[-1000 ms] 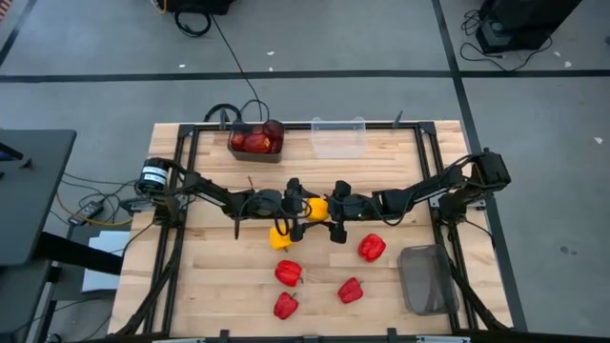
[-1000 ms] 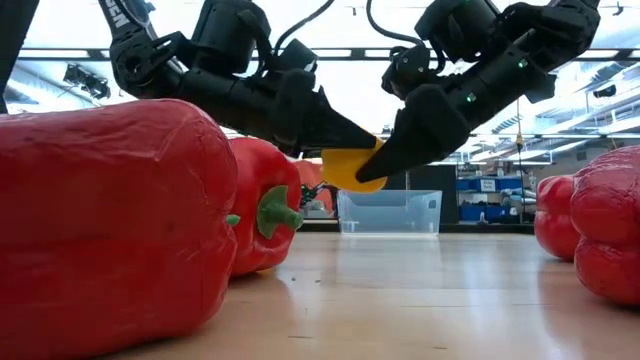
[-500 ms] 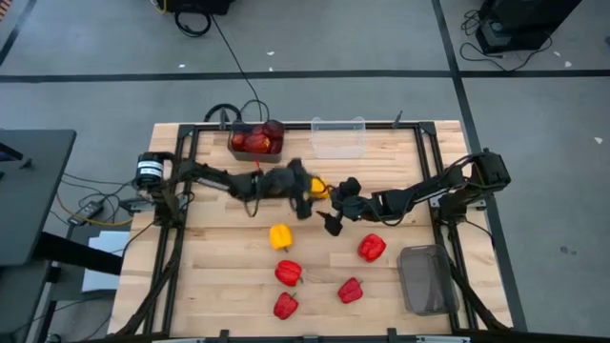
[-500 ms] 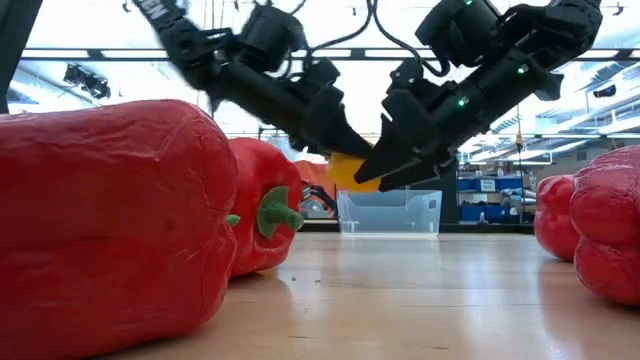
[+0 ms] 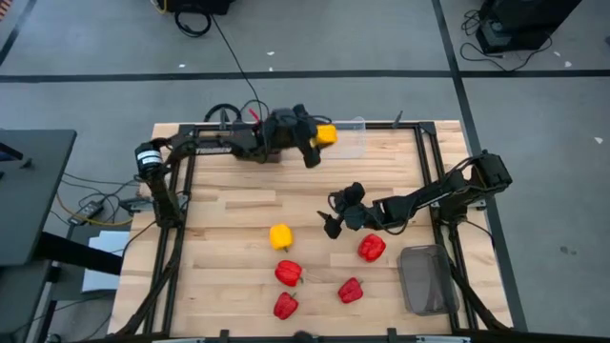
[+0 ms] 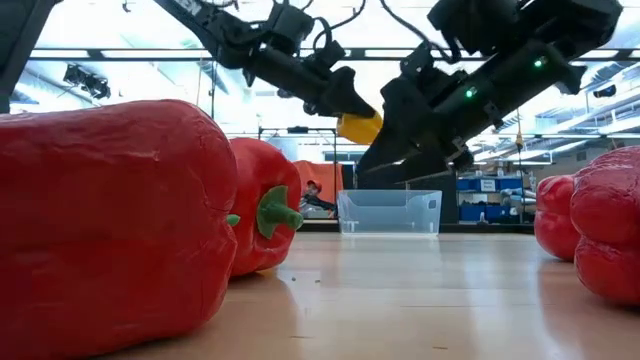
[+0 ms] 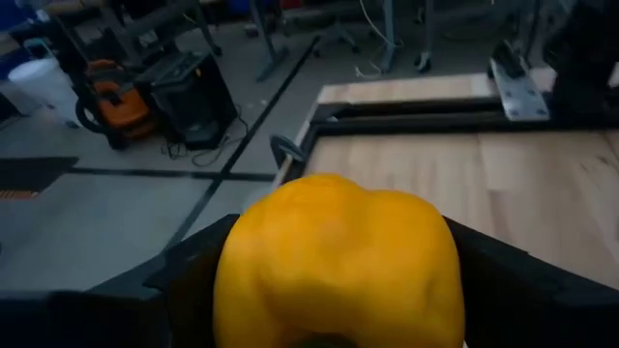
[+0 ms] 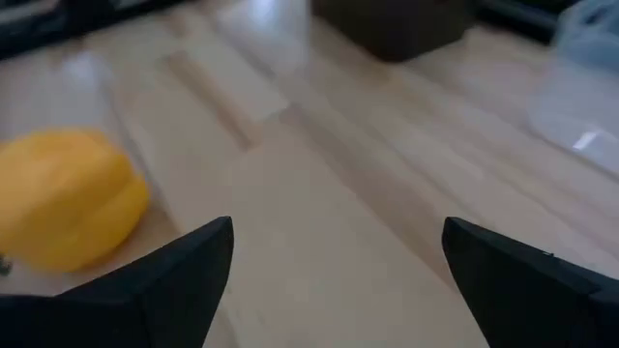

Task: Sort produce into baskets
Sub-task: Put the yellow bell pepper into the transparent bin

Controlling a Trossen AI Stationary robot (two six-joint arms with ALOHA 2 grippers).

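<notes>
My left gripper (image 5: 320, 136) is shut on a yellow bell pepper (image 5: 327, 134), held up in the air at the far edge, right beside the clear basket (image 5: 345, 141). The dark grey basket (image 5: 250, 143) with red produce is partly hidden under my left arm. My right gripper (image 5: 330, 217) hangs open over the table's middle with nothing between its fingers. A second yellow pepper (image 5: 280, 236) lies on the wood just to its left and nearer, seen also in the right wrist view (image 8: 63, 198). Several red peppers (image 5: 372, 248) lie nearer the front. My left gripper pinches the yellow pepper by its two opposite sides (image 7: 237, 280) between its two fingers (image 7: 184, 285). The fingers come from the table's left, nearly level and slanting a little down. The pepper is lifted clear of the table (image 6: 360, 127).
The grey mesh basket (image 5: 424, 278) stands at the front right. A black frame (image 5: 419, 143) runs round the table's edges. Two large red peppers (image 6: 110, 220) lie close to the low camera and block its left side. Bare wood lies between the baskets and my right gripper.
My left gripper has taken the yellow pepper from the table's middle, risen and swung toward the far edge, ending beside the clear basket. My right gripper has opened, let go of that pepper and rolled at the wrist, staying in place.
</notes>
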